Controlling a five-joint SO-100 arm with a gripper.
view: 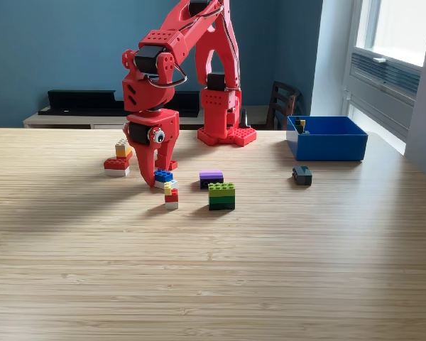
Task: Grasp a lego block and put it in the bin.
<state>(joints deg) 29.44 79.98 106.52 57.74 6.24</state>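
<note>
- The red arm reaches down at the exterior view's left-centre, with its jaws [155, 169] pointing at the table [213, 284]; one red finger comes down at the 9 o'clock side of the blue-topped block [163, 175] and the other sits behind it.
- The jaws look parted narrowly around that block, but whether they touch it cannot be told from this angle.
- Judged step: getting a grip on the blue-topped block. Do it well by having the block centred between both fingers when they squeeze, so it does not twist out.
- The small yellow-red-white stack [171, 196] stands just beside it at about 5 o'clock; keep the fingers off it and lift straight up first.
- Other blocks nearby: the purple block [211, 177] at 3 o'clock of the jaws, the green block [221, 195] beyond it toward 4 o'clock, and the red and orange pile [118, 159] at 9 o'clock.
- The bin [326, 144] sits well apart at the 3 o'clock side, near the table's far right in the exterior view, and already has something small in its far left corner.
- The dark block [302, 175] lies just in front of the bin; carry the load high enough to clear it and the bin wall.
</note>
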